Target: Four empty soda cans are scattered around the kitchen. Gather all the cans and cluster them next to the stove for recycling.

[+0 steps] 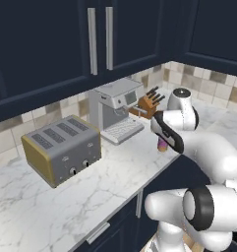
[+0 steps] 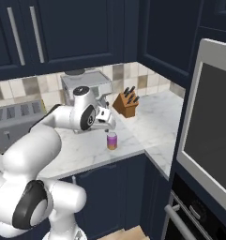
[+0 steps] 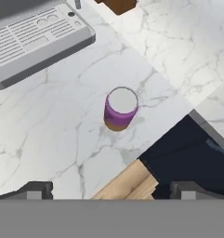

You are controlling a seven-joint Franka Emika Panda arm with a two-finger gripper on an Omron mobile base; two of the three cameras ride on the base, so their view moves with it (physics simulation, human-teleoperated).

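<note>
One soda can (image 3: 120, 109), purple-pink with an orange lower band and a silvery top, stands upright on the white marble counter (image 3: 43, 139) near its front edge. It also shows in the right base view as the can (image 2: 112, 140), and it peeks out behind the hand in the left base view as the can (image 1: 162, 145). My gripper (image 3: 112, 190) hovers above the can, a little nearer the counter's edge. It is open, with both fingertips (image 3: 36, 189) wide apart and nothing between them. In the right base view the gripper (image 2: 109, 125) points down just over the can. The stove is out of view.
A silver coffee machine (image 1: 115, 110) stands behind the can, and its drip tray (image 3: 34, 37) lies close by. A toaster (image 1: 61, 150) sits further left. A wooden knife block (image 2: 126, 105) stands in the corner. A dark-glass wall oven (image 2: 210, 140) rises at the right.
</note>
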